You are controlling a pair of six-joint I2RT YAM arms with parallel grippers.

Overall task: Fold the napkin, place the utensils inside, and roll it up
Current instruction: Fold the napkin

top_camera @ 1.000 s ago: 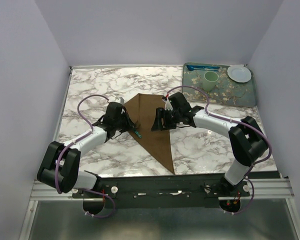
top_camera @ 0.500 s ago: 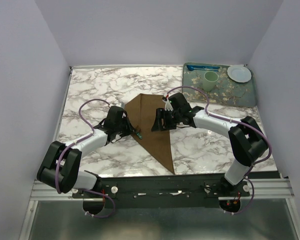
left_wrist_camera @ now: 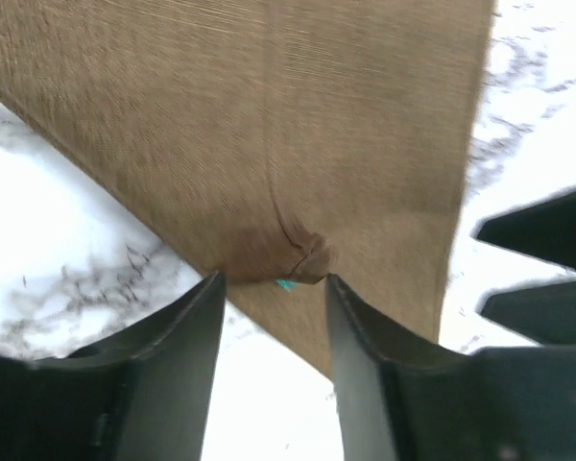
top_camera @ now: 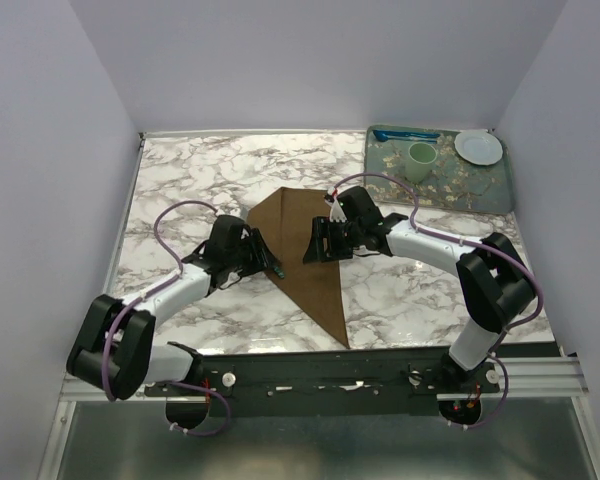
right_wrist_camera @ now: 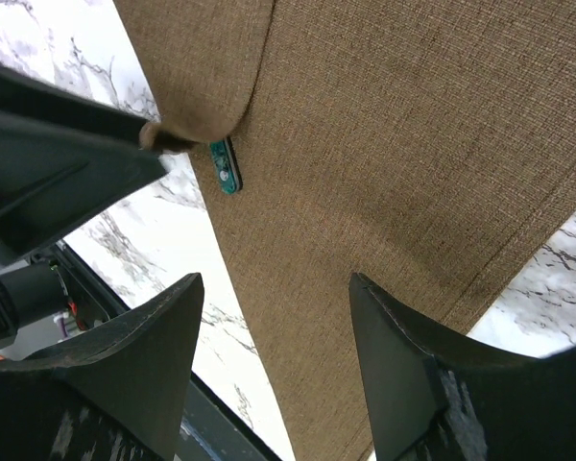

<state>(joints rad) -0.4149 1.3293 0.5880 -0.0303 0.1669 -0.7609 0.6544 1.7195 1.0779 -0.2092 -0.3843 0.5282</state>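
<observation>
Noted, against the frame half a second earlier, a swing of the left arm: elbow lower and further out, left end effector (top_camera: 270, 266) pushed closer against the left edge of the napkin (top_camera: 315, 270). Found no change in the right arm. No longer able to make out the silver bowl seen beside the left wrist a second ago.

Found the napkin lying as a long brown triangle on the marble surface (top_camera: 180, 170), broad end far, point toward the arm bases. Recorded the left end effector opening at the napkin: in the left wrist view, fingers (left_wrist_camera: 197, 327) apart on either side of a puckered, creased bunch of cloth at the edge. Observed, in the right wrist view, a lifted flap of cloth curling over from that bunch. Located the spoon (right_wrist_camera: 225, 165) at the same spot, only the teal handle end showing from under the cloth edge just beside the bunch. Found the handle not gripped.

Found the right end effector (top_camera: 312, 243) over the middle of the napkin, fingers spread apart; cannot confirm contact with the cloth.

Logged at the far right a patterned tray (top_camera: 480, 190) carrying a green cup (top_camera: 420, 160), a white plate (top_camera: 478, 147) and a blue utensil (top_camera: 405, 134), well apart from both arms.
</observation>
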